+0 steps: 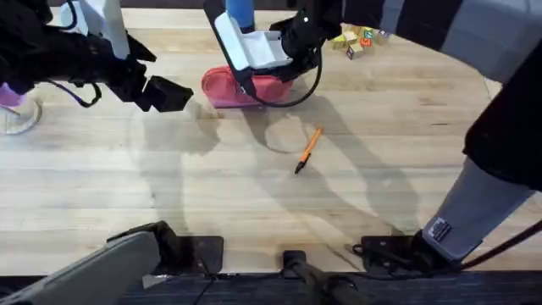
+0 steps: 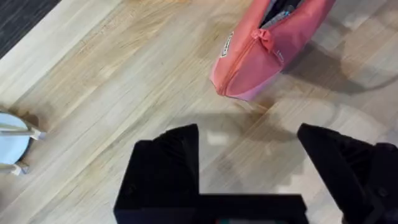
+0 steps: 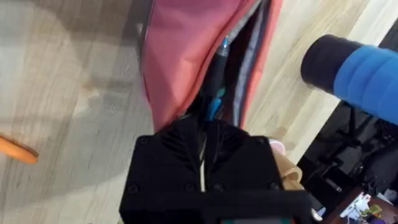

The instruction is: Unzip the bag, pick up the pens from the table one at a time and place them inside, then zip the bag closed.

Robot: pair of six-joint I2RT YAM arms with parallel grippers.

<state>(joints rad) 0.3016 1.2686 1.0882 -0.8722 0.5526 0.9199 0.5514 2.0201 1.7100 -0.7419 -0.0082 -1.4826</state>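
We judge the first pen goes in: right claw closed over the open bag, left claw open, orange pen next on the bench.

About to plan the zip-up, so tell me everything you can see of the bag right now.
The bag is a pink-red soft fabric pouch lying on the table's far side, beside a blue bottle. Its zipper is open; the right wrist view shows a pen-like item with a blue end inside. The right gripper, shut, sits at its opening. The left gripper, open, hovers just short of its closed end.
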